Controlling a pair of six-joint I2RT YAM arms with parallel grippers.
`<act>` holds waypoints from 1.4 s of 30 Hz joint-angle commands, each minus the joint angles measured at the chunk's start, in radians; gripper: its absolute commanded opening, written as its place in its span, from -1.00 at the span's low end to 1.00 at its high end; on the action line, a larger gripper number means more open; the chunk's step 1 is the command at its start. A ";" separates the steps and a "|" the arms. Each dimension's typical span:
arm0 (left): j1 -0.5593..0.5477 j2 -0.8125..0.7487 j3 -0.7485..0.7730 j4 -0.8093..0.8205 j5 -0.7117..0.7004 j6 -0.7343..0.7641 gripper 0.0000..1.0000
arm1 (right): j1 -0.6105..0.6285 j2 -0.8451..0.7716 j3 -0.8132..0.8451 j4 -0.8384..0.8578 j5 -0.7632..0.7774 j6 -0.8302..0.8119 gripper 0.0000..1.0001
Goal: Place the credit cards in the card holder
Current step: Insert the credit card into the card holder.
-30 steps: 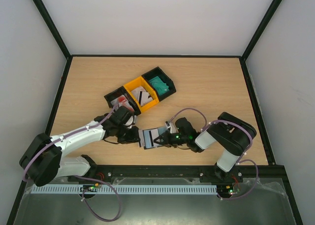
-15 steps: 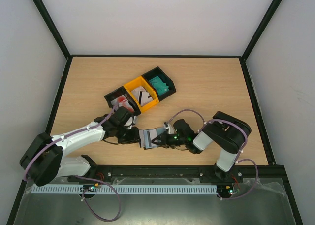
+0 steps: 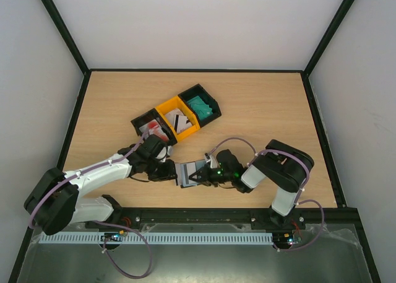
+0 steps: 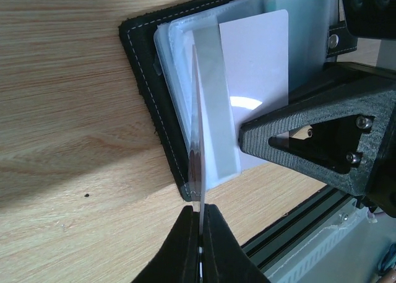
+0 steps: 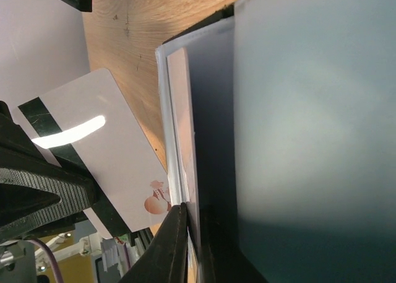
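The left pincer (image 4: 199, 218), reaching in from the near-left corner of the tabletop (image 3: 260, 109), is seen clenched on a white card (image 5: 105, 165) with a dark stripe. The card is held on edge, and its free end is pointed over the open card holder (image 4: 148, 78). Whether that end has entered a pocket cannot be told.

Farther back, a slanted row of three bins is set on the wood. Red-and-white cards (image 3: 154, 129) are kept in the left black bin (image 3: 135, 127), and striped white cards (image 3: 179, 120) in the yellow bin (image 3: 188, 133). Teal cards (image 3: 201, 105) are kept in the right black bin (image 3: 190, 91).

The card holder is spread flat near the front edge, between the two pincers, with its clear sleeves turned upward. A second pale card (image 4: 257, 66) is seen lying flat among those sleeves.

On the right, the right pincer (image 5: 193, 212) is shown clamped on one clear sleeve of the holder, gripped at its near edge. Its black triangular finger (image 4: 309, 134) is caught in the left wrist view just beside the flat card.
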 commanded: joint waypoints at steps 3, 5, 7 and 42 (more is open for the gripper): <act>-0.008 0.022 -0.031 -0.010 0.006 0.013 -0.95 | 0.029 -0.019 0.069 -0.181 0.028 -0.072 -0.93; -0.008 0.022 -0.030 -0.009 0.004 0.013 -0.95 | 0.032 -0.007 0.082 -0.198 0.018 -0.079 -0.96; -0.008 0.021 -0.031 -0.017 -0.011 0.013 -0.95 | 0.035 0.012 0.090 -0.199 0.010 -0.075 -0.96; -0.006 -0.043 -0.029 -0.044 -0.059 -0.003 -0.95 | 0.036 -0.290 0.216 -0.855 0.306 -0.230 0.35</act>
